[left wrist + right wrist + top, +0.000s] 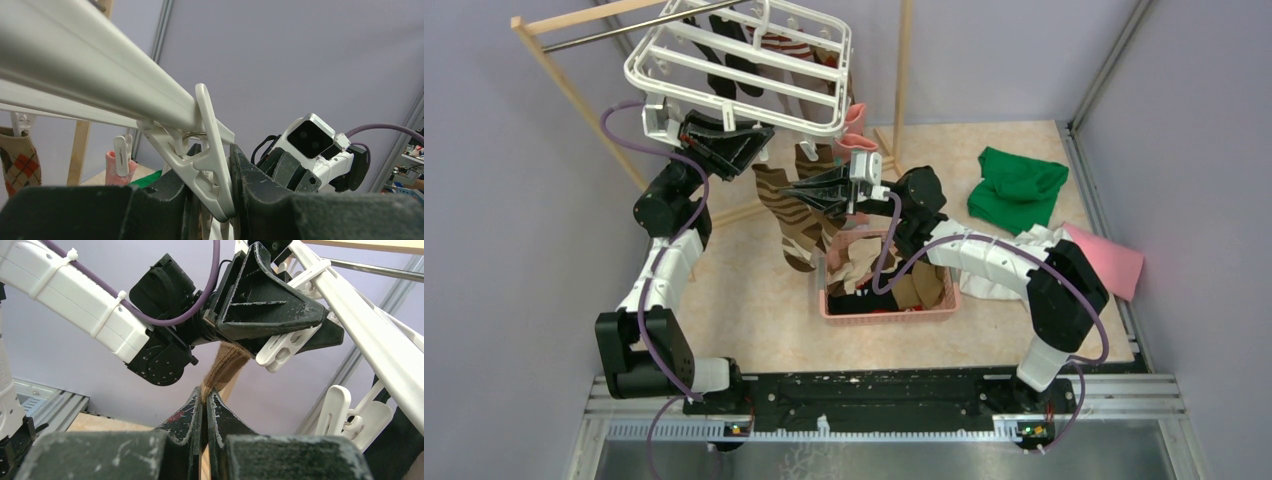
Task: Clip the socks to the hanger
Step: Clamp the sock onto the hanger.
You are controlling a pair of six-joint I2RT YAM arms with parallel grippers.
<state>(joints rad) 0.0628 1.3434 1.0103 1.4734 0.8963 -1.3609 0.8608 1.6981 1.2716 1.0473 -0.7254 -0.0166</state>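
Observation:
The white grid hanger hangs from the rod at the back, with black socks and a pink sock clipped under it. My left gripper is shut on a white clip at the hanger's near rail and squeezes it between both fingers. My right gripper is shut on the top edge of a brown-cream striped sock. The sock's ribbed cuff rises to just under the left gripper, beside the squeezed clip. An argyle sock hangs further along.
A pink basket holding more socks stands below the right arm. A green cloth, a white cloth and a pink cloth lie at the right. The wooden rack carries the hanger. A free clip dangles nearby.

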